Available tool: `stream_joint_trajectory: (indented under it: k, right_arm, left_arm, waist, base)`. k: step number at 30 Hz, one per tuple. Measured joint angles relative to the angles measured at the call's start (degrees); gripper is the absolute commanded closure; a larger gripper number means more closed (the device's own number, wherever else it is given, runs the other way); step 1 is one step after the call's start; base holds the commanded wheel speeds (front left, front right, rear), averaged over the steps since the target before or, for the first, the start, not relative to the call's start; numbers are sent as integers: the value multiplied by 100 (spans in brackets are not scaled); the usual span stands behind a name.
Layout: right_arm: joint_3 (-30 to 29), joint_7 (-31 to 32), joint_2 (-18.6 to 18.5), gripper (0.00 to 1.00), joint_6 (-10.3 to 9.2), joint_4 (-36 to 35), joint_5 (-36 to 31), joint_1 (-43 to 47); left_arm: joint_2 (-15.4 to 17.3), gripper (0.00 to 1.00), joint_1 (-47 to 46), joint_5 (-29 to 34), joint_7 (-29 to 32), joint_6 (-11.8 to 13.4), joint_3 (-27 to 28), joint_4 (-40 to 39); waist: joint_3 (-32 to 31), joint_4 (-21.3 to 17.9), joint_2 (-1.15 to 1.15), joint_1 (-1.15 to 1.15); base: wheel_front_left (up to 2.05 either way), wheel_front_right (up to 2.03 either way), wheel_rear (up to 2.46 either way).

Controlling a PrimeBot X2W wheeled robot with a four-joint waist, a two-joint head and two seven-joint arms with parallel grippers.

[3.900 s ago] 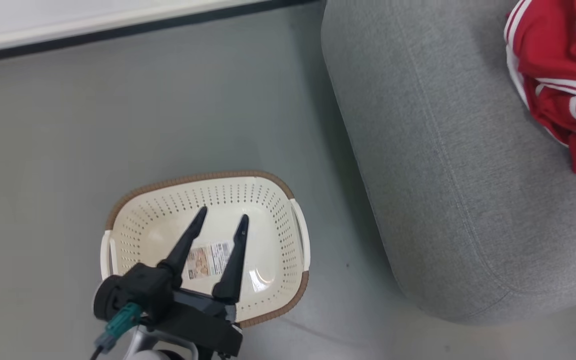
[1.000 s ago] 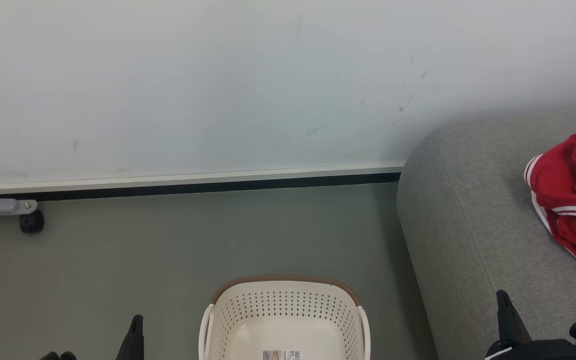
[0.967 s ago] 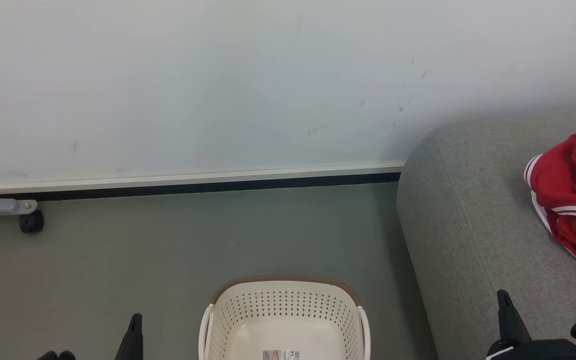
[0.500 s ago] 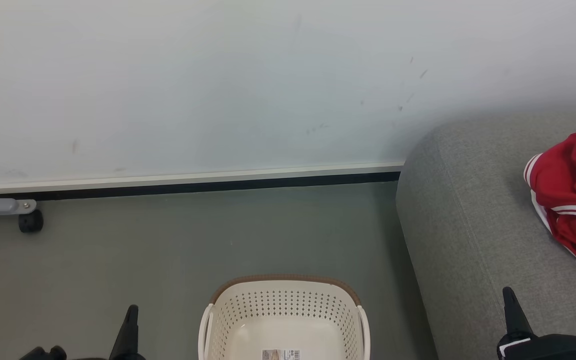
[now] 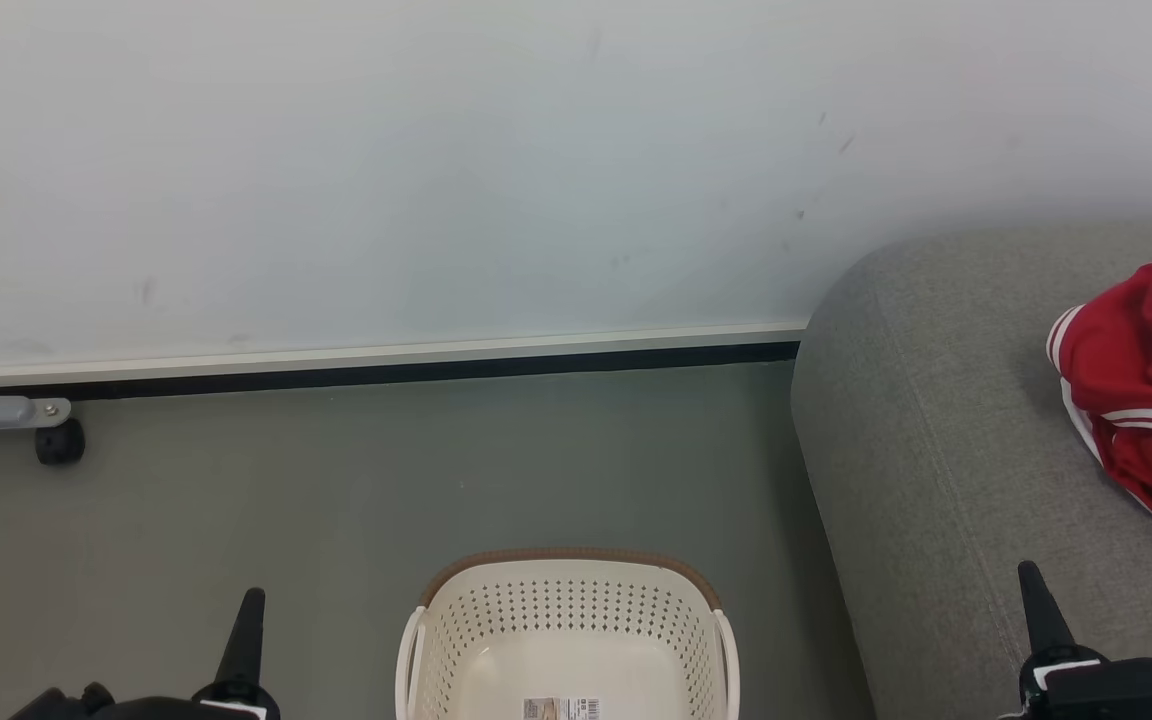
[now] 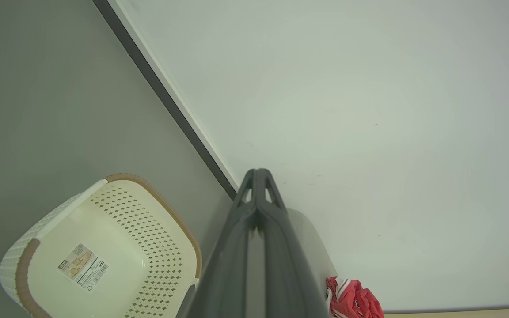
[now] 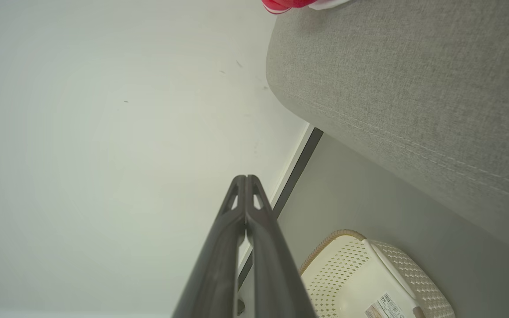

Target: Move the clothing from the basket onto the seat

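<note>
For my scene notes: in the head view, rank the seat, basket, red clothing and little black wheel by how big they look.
1. seat, largest by far.
2. basket and clothing, near alike; the frame edge cuts both, so no ranking.
3. black wheel, smallest.

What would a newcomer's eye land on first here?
The red clothing bunched on the grey seat, far right, stands out first. Next, the cream basket at bottom centre, holding just a label, between the shut left gripper and right gripper.
</note>
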Motion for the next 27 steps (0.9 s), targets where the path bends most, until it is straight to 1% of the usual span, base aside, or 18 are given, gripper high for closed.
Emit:
stream_joint_trajectory:
  k: [3,4,7,21,24,27]
  right_arm:
    - [-68,76,16,100,29,10,215,-64]
    - [-96,92,23,100,56,12,304,-73]
    - [-166,158,52,100,87,44,531,-74]
    - [-493,433,172,100,268,167,1613,-195]
    - [-561,480,197,100,319,186,1861,-234]
    - [-589,522,202,100,344,192,1933,-288]
  left_arm:
    - [-18,100,-59,-159,58,-8,53,30]
    - [-20,100,-79,-258,75,-51,70,35]
    - [-34,100,-102,-426,120,-56,123,69]
    - [-105,100,-343,-1372,377,-252,389,187]
    - [-113,100,-392,-1528,433,-257,441,224]
    - [-121,100,-430,-1648,458,-299,458,226]
  waist:
    - [3,-2,0,0]
    - [3,-3,0,0]
    - [6,-5,0,0]
    - [18,-14,0,0]
    - [20,-16,0,0]
    - [21,-16,0,0]
  base:
    - [0,0,0]
    - [0,0,0]
    - [0,0,0]
    - [0,0,0]
    - [0,0,0]
    - [0,0,0]
